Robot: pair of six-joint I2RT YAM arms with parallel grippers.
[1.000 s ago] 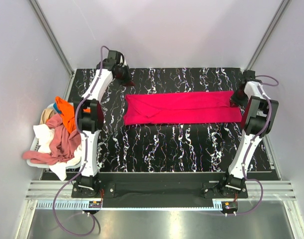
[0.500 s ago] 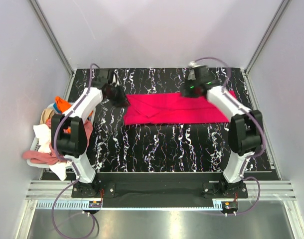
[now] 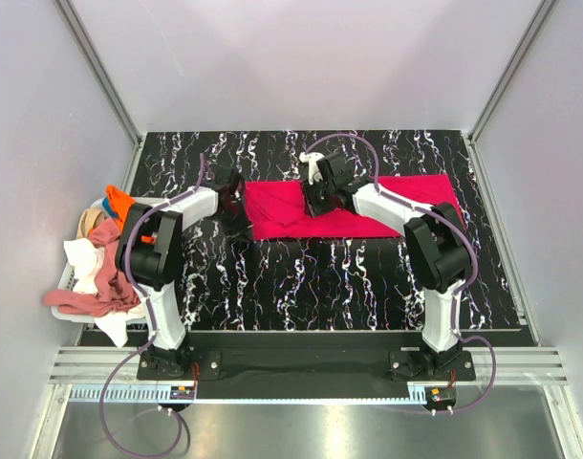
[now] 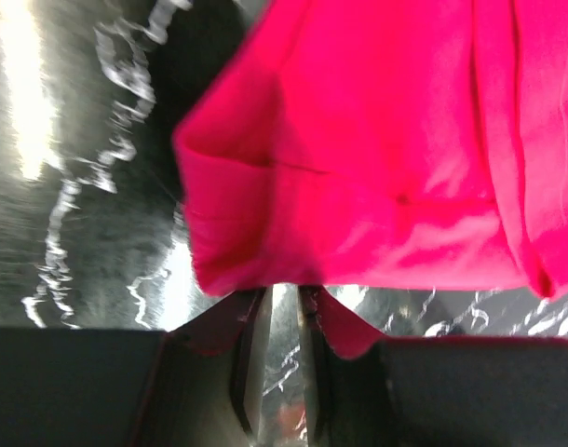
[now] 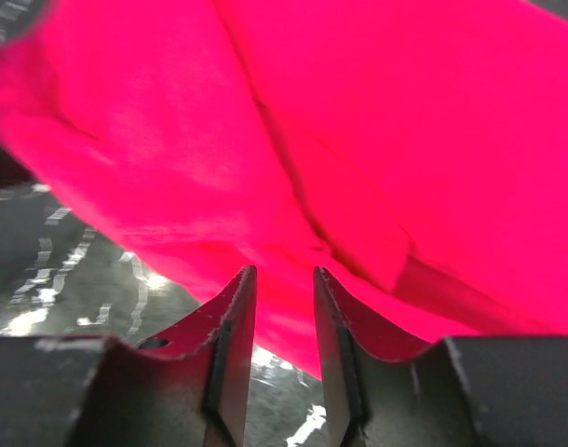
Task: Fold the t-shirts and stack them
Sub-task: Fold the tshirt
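- The left tool (image 3: 237,214) and right tool (image 3: 316,197) have swung in over the flat pinkish-red cloth t-shirt (image 3: 282,208), both slightly spread, holding nothing.
- A crosswise fold looks next.

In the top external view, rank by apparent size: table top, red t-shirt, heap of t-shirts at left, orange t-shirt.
1. table top
2. red t-shirt and heap of t-shirts: too alike to rank
3. orange t-shirt

The left arm (image 3: 167,306) and right arm (image 3: 442,316) are white with black joints. Purple cables (image 3: 341,135) run behind the dark, tapered fingers (image 5: 230,345).
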